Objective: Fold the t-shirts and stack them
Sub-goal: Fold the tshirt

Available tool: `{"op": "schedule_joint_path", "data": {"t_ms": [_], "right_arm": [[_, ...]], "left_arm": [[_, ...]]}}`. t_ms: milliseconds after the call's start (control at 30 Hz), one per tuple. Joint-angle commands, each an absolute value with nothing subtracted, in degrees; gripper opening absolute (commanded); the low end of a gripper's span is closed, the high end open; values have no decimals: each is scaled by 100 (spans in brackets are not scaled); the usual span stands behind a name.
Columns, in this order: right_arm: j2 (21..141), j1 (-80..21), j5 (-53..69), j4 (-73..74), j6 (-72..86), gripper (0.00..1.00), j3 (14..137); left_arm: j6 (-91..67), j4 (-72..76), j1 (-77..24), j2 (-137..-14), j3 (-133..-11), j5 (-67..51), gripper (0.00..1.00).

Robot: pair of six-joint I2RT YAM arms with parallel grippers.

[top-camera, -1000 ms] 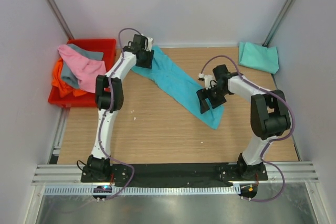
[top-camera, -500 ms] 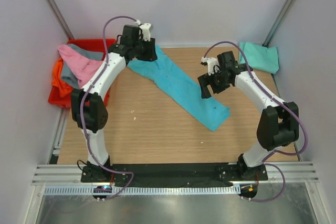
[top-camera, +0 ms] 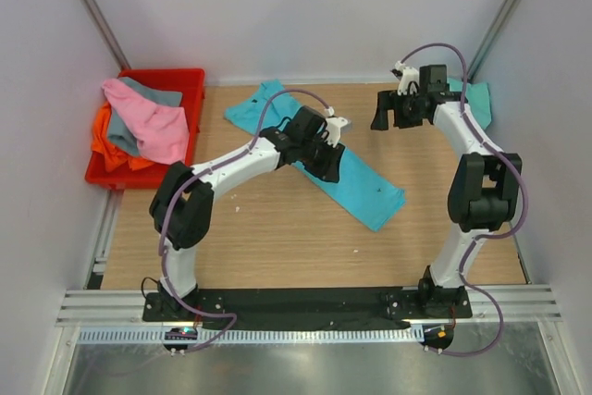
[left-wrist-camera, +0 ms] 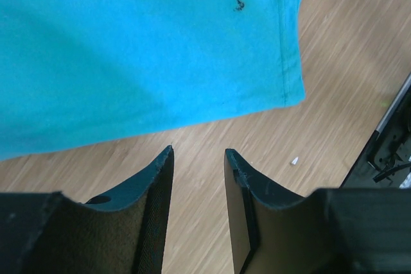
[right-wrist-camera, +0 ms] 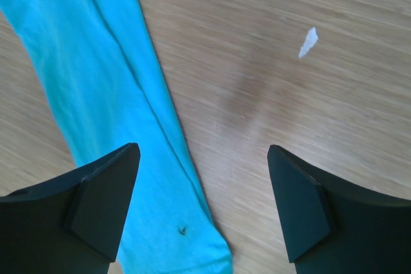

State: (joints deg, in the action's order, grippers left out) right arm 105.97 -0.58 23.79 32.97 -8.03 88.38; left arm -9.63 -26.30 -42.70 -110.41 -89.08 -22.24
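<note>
- Closest to the arms' bases lies a shiny metal sheet (top-camera: 277,367). Behind it runs a grooved metal rail (top-camera: 83,307) with a black plate (top-camera: 305,299), where both arms are bolted down.
- Next comes the table (top-camera: 277,238). It is light brown wood with fine lines in it, and a tiny white speck (top-camera: 236,207) lies on it.
- The bright turquoise shirt (top-camera: 370,190) lies flat in a long slanted strip across the middle of the table. It runs from far left to near right and has a small dark mark (left-wrist-camera: 239,5) on it.
- The left gripper (top-camera: 326,160) reaches over the middle of that shirt. In the wrist view its two fingers (left-wrist-camera: 157,178) sit a little apart over bare wood, just beside the shirt's edge, and nothing is between them.
- The right gripper (top-camera: 393,110) is farther back on the right side. Its claw is spread wide and holds nothing. Below it are the wood, the turquoise strip and a small white scrap (right-wrist-camera: 309,42).
- At the far right corner lies the pale mint shirt (top-camera: 479,99), partly hidden by the right arm.
- At the far left sits a red crate (top-camera: 176,74). A pink shirt (top-camera: 148,117) is draped on top, a grey one (top-camera: 155,92) peeks out behind it, and an orange one (top-camera: 106,141) hangs over the left side.
- Plain white walls (top-camera: 305,16) stand all around, with a thin metal pole (top-camera: 92,16) going up in each far corner.
</note>
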Motion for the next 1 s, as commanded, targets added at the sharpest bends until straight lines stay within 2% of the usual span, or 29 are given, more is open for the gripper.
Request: {"op": "schedule_joint_path", "data": {"t_ms": [0, 333, 500, 600, 700, 967], "right_arm": [[10740, 78, 3023, 2857, -405, 87, 9158], [11478, 448, 3472, 2619, -9, 87, 9439], [11382, 632, 3480, 2593, -96, 87, 9290], [11373, 747, 3533, 2602, -114, 88, 9220], [11399, 809, 3594, 2672, -140, 88, 9202], [11435, 817, 3735, 2979, -255, 88, 9351]], "left_arm": [[-932, -2171, -4341, -11214, -9166, -2083, 39], [-984, -2539, -4860, -12980, -10764, -1995, 38], [-1133, -2619, -5255, -13219, -10837, -2135, 38], [-1239, -2453, -5387, -13009, -10346, -2267, 38], [-1222, -2329, -5440, -12745, -9329, -2267, 38], [-941, -2514, -5432, -11278, -7165, -1979, 39]]}}
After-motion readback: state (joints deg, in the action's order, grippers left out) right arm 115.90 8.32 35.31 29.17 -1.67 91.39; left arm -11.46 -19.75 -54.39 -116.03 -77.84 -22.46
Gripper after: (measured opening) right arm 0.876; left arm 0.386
